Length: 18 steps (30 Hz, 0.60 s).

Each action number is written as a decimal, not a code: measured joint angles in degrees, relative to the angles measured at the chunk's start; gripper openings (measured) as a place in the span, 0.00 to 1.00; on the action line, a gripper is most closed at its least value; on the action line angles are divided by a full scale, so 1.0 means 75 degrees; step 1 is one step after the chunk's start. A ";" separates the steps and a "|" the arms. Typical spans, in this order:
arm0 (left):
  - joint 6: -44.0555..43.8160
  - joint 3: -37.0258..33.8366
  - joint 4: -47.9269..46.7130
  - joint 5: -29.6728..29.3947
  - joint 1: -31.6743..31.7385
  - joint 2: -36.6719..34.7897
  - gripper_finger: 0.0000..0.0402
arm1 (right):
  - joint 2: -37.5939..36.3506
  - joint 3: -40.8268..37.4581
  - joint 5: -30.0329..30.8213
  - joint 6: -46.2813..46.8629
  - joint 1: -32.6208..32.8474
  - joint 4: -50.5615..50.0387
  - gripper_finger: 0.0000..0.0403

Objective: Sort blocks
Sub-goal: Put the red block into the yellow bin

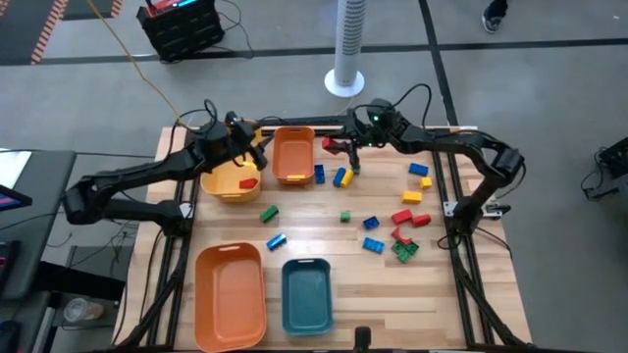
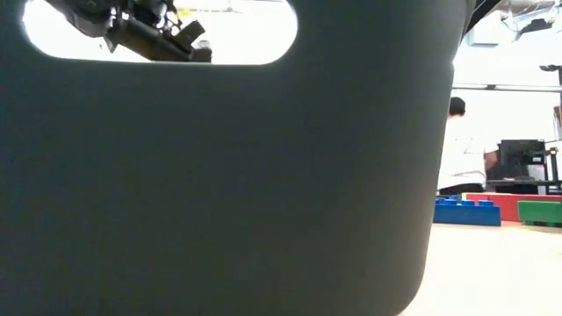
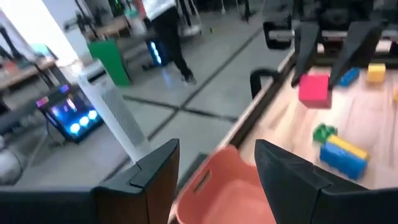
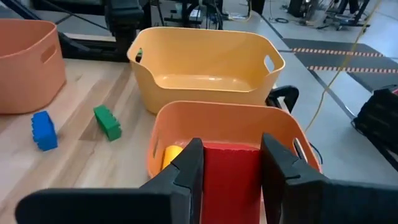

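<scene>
My right gripper (image 4: pixel 229 163) is shut on a red block (image 1: pixel 331 145), up in the air beside the small orange bin (image 1: pixel 292 155), which has a yellow block (image 4: pixel 170 155) in it. My left gripper (image 3: pixel 217 168) is open and empty, hovering over the gap between the yellow bin (image 1: pixel 229 180) and the small orange bin. A red block (image 1: pixel 247 182) lies in the yellow bin. Loose blocks lie on the table: blue and yellow ones (image 1: pixel 340 176), a green one (image 1: pixel 269 212), a blue one (image 1: pixel 276 240), and several red, yellow, blue and green ones on the right (image 1: pixel 404 218). My right gripper pinches the red block by two opposite sides (image 4: pixel 231 180), one finger (image 4: pixel 186 177) on each. The block is lifted clear of the table, above the small orange bin's rim (image 4: pixel 224 111) as the right wrist view shows it.
A large orange bin (image 1: pixel 230 294) and a teal bin (image 1: pixel 306 294) stand at the near edge. The teal bin's wall (image 2: pixel 219 175) fills most of the low view. A person (image 2: pixel 464 149) stands in the room behind the table. Bare wood shows mid-table.
</scene>
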 joint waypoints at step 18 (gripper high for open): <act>0.0610 -0.0003 0.0066 0.0069 0.0036 0.0350 0.51 | 0.0075 0.0012 -0.0002 -0.0425 -0.0101 0.0125 0.27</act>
